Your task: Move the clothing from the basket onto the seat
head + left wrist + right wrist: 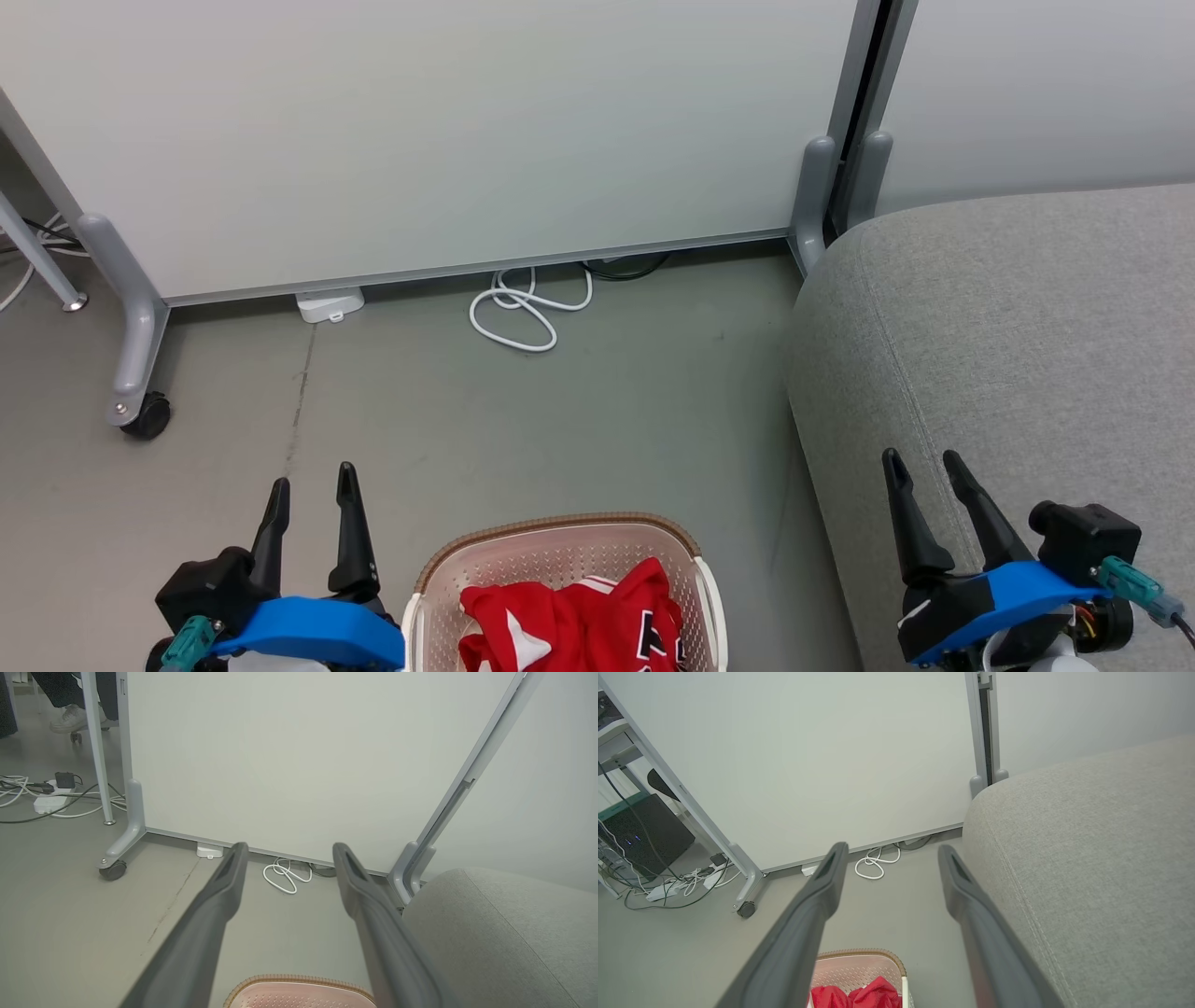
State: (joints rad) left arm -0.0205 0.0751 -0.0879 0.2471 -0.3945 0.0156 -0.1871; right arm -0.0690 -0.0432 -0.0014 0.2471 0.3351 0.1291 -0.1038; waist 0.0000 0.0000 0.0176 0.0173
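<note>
The clothing [569, 621] is all in the basket [560, 527]. It's a scrunched red bundle with white trim, and a bit of black-and-white lettering peeks out on its right side. The basket sits on the floor [607, 420] at the bottom middle of the head view. It's near the seat [1027, 327], with a strip of floor between them. The seat is the big grey cushion on the right.

The left hand [314, 473] has its two fingers spread apart and isn't holding anything, hanging over the floor just left of the basket. The right hand [921, 455] is spread and empty too, over the seat near its left edge.

Further back there's a pale partition panel [448, 140] on a foot with a caster wheel [147, 415]. A white cable [523, 313] is looped on the floor at its base. In the left wrist view you can see a person's shoe [70, 718] past the panel's left side.
</note>
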